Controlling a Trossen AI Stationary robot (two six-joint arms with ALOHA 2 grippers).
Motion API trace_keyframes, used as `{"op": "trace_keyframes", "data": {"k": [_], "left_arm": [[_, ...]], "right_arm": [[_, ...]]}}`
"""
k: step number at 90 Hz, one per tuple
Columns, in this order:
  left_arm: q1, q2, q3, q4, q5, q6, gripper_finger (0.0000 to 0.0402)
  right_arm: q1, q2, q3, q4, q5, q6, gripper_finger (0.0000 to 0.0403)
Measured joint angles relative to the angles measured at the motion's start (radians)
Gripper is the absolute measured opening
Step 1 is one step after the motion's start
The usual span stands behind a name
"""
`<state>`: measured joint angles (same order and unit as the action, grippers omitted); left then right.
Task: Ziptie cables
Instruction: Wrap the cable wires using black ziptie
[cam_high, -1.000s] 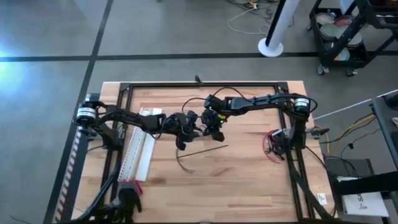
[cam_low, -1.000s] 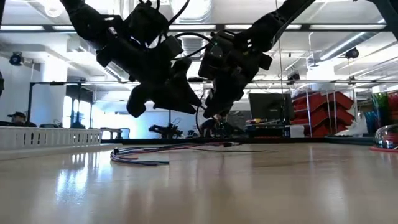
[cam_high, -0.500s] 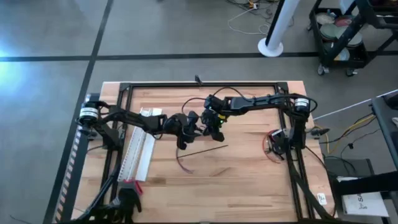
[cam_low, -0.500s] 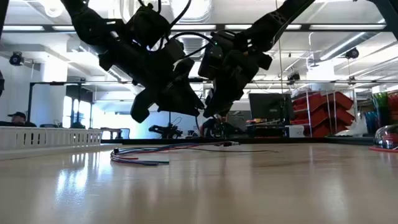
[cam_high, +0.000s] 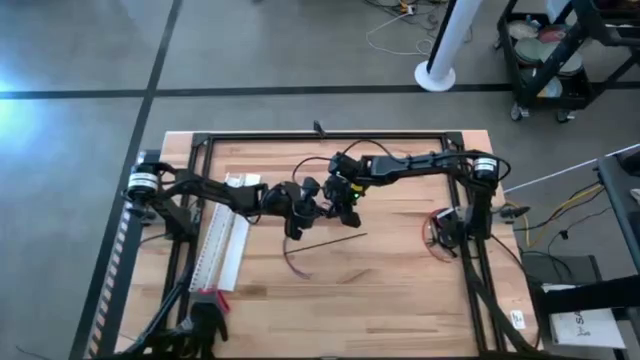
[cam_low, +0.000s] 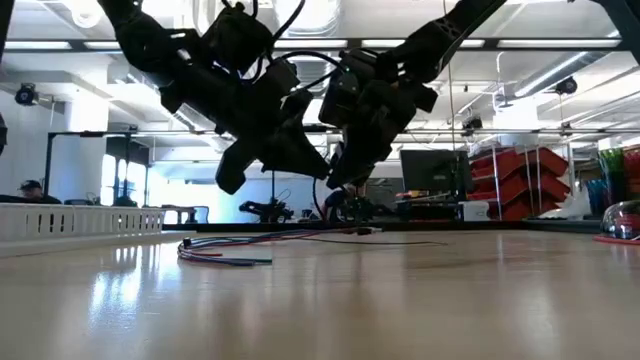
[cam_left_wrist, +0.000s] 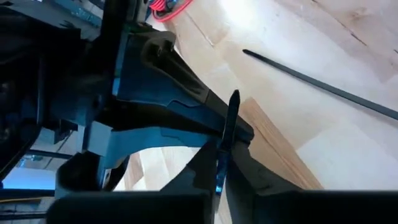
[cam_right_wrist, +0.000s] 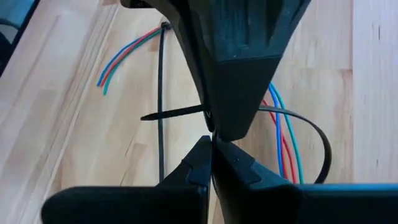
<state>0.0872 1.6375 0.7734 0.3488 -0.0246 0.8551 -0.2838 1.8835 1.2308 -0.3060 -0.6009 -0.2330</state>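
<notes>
The cables (cam_high: 292, 262) lie slack on the table near the middle, a curved bundle of red, blue and green wires (cam_right_wrist: 283, 146). Both grippers meet in the air a little above and beyond them. My left gripper (cam_high: 316, 208) is shut on a thin black zip tie (cam_left_wrist: 227, 134). My right gripper (cam_high: 336, 206) is shut tip to tip against it (cam_right_wrist: 211, 144). In the right wrist view the zip tie's strip (cam_right_wrist: 174, 113) runs across behind the left fingers and curves round in a loop (cam_right_wrist: 314, 134) over the wires. A second black zip tie (cam_high: 335, 240) is fastened round the cables near one end, its long tail sticking out. My left gripper pinches the zip tie's strip (cam_left_wrist: 221, 163) between its two fingers, a short pointed end (cam_left_wrist: 234, 98) sticking out past the tips. The zip tie is lifted clear of the table. My right gripper has its shut fingertips (cam_right_wrist: 198, 155) at the same spot, opposite the left fingers. The left fingers hide which part of the zip tie it has.
A long white strip rack (cam_high: 222, 250) lies at the table's left, with a black and red tool (cam_high: 208, 305) near its front end. A red coil of wire (cam_high: 438, 235) sits by the right arm's base. A black frame (cam_high: 320, 137) borders the work area.
My left gripper has edged a little toward my right gripper, both staying shut and above the table. The cables have stayed where they were.
</notes>
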Motion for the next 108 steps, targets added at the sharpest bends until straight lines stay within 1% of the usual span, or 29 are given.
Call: {"op": "trace_keyframes", "data": {"k": [8, 16, 30, 43, 53, 61, 69, 83, 91, 100, 108], "left_arm": [[0.000, 0.000, 0.000, -0.003, 0.000, -0.003, 0.0001], [0.000, 0.000, 0.000, -0.021, 0.001, -0.001, 0.0001], [0.000, -0.020, 0.000, -0.097, 0.003, 0.021, 0.0000], [0.003, -0.052, 0.000, -0.142, 0.007, 0.039, 0.0000], [0.008, -0.070, 0.000, -0.149, 0.021, 0.053, 0.0000], [0.021, -0.075, 0.000, -0.166, 0.092, 0.052, 0.0000], [0.029, -0.075, 0.000, -0.189, 0.141, 0.047, 0.0000], [0.035, -0.082, 0.001, -0.193, 0.146, 0.044, 0.0000], [0.044, -0.083, 0.015, -0.211, 0.146, 0.015, 0.0000], [0.057, -0.084, 0.019, -0.210, 0.157, 0.010, 0.0000], [0.062, -0.084, 0.019, -0.210, 0.176, 0.008, 0.0000]], "right_arm": [[0.005, 0.000, 0.000, 0.001, 0.001, -0.001, 0.0003], [0.010, -0.001, 0.000, 0.007, 0.001, 0.008, 0.0018], [0.024, -0.019, 0.000, 0.006, 0.002, 0.055, 0.0072], [0.055, -0.046, 0.000, 0.009, 0.016, 0.058, 0.0122], [0.097, -0.074, 0.000, 0.036, 0.143, 0.035, 0.0145], [0.142, -0.090, 0.000, 0.067, 0.257, -0.028, 0.0154], [0.184, -0.097, 0.000, 0.101, 0.360, -0.102, 0.0155], [0.230, -0.098, -0.004, 0.113, 0.556, -0.208, 0.0144], [0.243, -0.100, -0.005, 0.110, 0.619, -0.188, 0.0137], [0.266, -0.116, -0.008, 0.106, 0.684, -0.100, 0.0131], [0.303, -0.138, -0.028, 0.146, 0.749, -0.018, 0.0128]]}}
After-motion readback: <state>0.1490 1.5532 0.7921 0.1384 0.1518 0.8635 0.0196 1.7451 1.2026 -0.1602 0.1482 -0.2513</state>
